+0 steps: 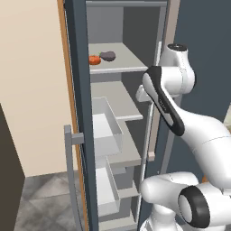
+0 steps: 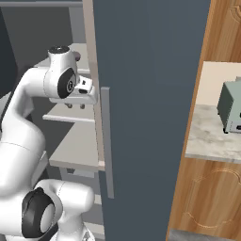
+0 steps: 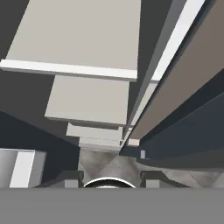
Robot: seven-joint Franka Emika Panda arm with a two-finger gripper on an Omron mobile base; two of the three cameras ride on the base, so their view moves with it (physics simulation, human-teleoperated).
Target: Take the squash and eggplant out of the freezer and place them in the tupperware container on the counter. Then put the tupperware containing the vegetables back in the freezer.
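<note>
- Left base view: the freezer (image 1: 83,113) stood open, its door edge and grey bar handle (image 1: 70,173) toward the camera. The squash (image 1: 94,60) and the eggplant (image 1: 108,56) lay touching side by side on an upper grey shelf (image 1: 128,61), the squash nearer the door side. Below were more shelves and pale translucent drawers (image 1: 107,128). The arm's wrist was at the cabinet's right front edge, lower than that shelf; the fingers were hidden behind it.
- Judged from this, the step in hand was the reach for a vegetable: the hand would need to rise to the upper shelf, turn inward and clear the shelf lip before closing on one piece without nudging the other.
- Right base view: the gripper (image 2: 76,105) pointed down just beside the slate door panel (image 2: 150,94). To the right, the counter (image 2: 212,136) carried a mint-green toaster oven (image 2: 230,106) above wooden cabinet doors.
- Hand view: the fingertips (image 3: 65,178) stood partly spread with nothing between them, looking down past stacked shelf edges to a grey tiled floor (image 3: 109,164).
</note>
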